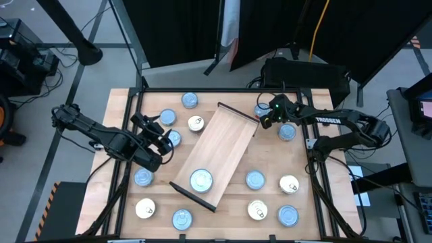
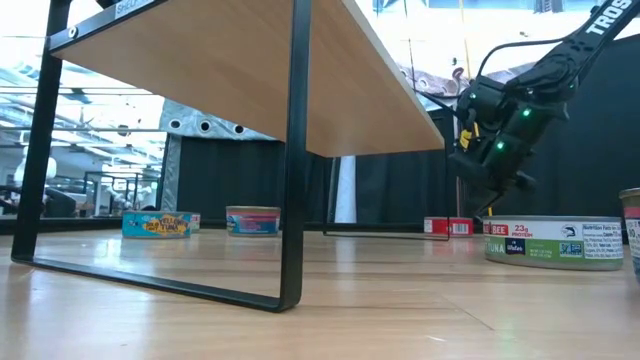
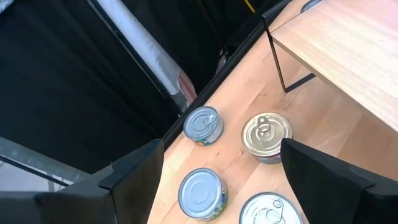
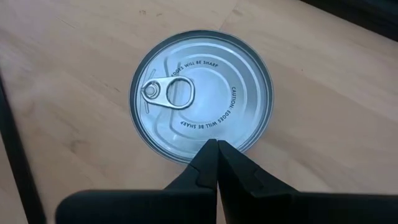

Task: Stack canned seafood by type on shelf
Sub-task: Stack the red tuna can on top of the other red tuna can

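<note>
Closest to the lens, in the right wrist view, the right pincer [image 4: 217,155] is pressed together with nothing between its fingers, its tips poised just over the rim of a blue-tinted pull-tab tin [image 4: 202,93]. Closed that way, it is probably lining up on this tin rather than gripping it.

From the left in the overhead view, the left pincer [image 1: 156,135] hangs spread wide above the desk [image 1: 121,108], beside the shelf's left edge. Its wrist view shows four tins framed between the fingers: three blue-topped ones [image 3: 203,124] and a pale gold one [image 3: 267,134]. The wide spread suits a drop over one of them.

The shelf [image 1: 226,145] lies slanted across the middle of the desk, a dark rail at each short end. One blue-topped tin [image 1: 201,179] sits on it near the lower rail, so stacking seems barely begun. The remaining tins lie scattered singly on the desk around the shelf, unsorted by type. To the right, the right pincer hovers near the shelf's upper corner, well apart from the left arm.
</note>
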You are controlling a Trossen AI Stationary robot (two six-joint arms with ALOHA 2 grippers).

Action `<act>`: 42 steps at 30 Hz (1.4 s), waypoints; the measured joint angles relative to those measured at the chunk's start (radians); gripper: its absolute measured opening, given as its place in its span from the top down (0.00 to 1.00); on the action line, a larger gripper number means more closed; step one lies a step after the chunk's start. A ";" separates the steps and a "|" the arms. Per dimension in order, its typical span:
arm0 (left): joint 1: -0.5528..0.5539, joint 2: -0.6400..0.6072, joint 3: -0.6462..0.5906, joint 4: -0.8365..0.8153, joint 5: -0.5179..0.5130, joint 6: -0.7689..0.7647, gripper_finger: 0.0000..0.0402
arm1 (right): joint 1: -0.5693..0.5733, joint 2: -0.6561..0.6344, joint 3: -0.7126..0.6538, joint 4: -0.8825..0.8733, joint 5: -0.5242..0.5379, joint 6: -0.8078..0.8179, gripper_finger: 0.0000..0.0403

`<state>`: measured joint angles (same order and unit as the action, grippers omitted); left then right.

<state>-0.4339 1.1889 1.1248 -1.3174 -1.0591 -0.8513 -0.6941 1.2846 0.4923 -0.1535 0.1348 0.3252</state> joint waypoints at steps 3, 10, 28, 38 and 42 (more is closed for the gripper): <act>0.000 0.000 0.000 0.000 0.000 0.000 0.20 | 0.001 -0.008 0.000 -0.008 -0.003 0.000 1.00; 0.000 0.000 0.000 -0.001 0.000 0.000 0.20 | 0.005 -0.081 -0.003 -0.117 -0.007 0.005 1.00; 0.002 0.000 0.000 0.000 -0.015 0.000 0.20 | 0.008 -0.121 -0.042 -0.091 0.004 0.004 1.00; 0.001 0.000 0.000 0.000 -0.015 -0.001 0.20 | 0.009 -0.127 -0.131 -0.024 0.008 0.031 1.00; 0.001 0.000 0.000 0.000 -0.015 -0.002 0.20 | 0.009 -0.127 -0.134 -0.027 0.003 0.034 1.00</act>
<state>-0.4332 1.1889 1.1252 -1.3174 -1.0744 -0.8528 -0.6847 1.1580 0.3588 -0.1807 0.1378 0.3588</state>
